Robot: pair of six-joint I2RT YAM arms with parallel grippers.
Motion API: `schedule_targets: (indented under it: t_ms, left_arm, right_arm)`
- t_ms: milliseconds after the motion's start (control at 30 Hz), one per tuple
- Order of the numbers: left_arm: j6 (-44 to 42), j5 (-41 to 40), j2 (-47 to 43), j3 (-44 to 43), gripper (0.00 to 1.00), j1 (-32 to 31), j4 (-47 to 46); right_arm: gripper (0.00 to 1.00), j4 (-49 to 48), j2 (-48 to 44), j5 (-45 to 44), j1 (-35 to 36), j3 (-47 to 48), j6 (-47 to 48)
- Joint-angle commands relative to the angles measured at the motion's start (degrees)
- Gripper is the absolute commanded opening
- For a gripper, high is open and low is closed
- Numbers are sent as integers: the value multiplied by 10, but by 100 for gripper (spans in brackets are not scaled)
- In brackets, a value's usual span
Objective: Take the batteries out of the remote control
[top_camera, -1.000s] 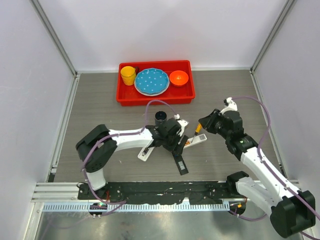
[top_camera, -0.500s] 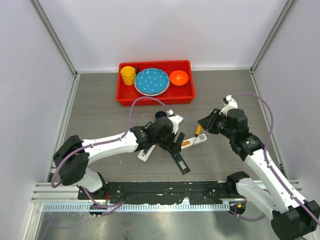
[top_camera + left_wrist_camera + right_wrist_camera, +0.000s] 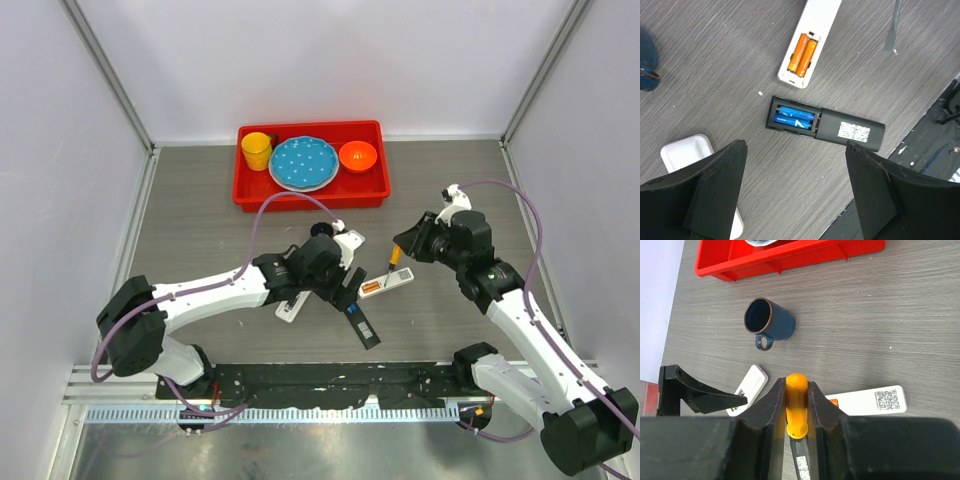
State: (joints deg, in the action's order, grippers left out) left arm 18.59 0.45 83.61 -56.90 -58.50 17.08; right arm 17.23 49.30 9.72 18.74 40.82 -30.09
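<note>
A tray (image 3: 310,200) sits far and central on the bench (image 3: 200,230), holding a cup (image 3: 256,150), plate (image 3: 303,163) and bowl (image 3: 357,156), left to right. A mug (image 3: 771,321) stands just near of it. Nearer lie the left remote (image 3: 290,306), the right remote (image 3: 390,282) and, between them and nearest, the near remote (image 3: 362,325). The last two each hold batteries (image 3: 802,52). The right hand (image 3: 796,385) grips a screwdriver (image 3: 796,412) at the right remote's left end.

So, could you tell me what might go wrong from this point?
The right gripper clamps the screwdriver beside the white remote; nothing pins that remote, so prying may slide it or flick out the orange batteries. The blue batteries sit recessed in the black remote, so the open left gripper may lift the whole remote.
</note>
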Motion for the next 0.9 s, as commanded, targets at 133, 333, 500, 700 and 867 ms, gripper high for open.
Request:
schedule_targets:
  t_ms: [133, 333, 500, 700, 867]
  left_arm:
    - [-40, -33, 44, 32, 83, -1, -112]
    - [-72, -17, 132, 1, 82, -1, -182]
    - [-91, -33, 201, -23, 82, 0, -216]
    - [-103, -22, 233, -32, 78, 0, -245]
    - [-110, -9, 243, -24, 64, -1, -257]
  right_arm:
    - [1, -113, 31, 6, -1, -37, -11]
    - [1, -140, 49, -11, -2, -43, -6]
    - [1, -148, 62, -14, -7, -36, -3]
    - [1, -154, 66, -12, -22, -41, 0]
    - [1, -169, 74, 0, -33, -57, -4]
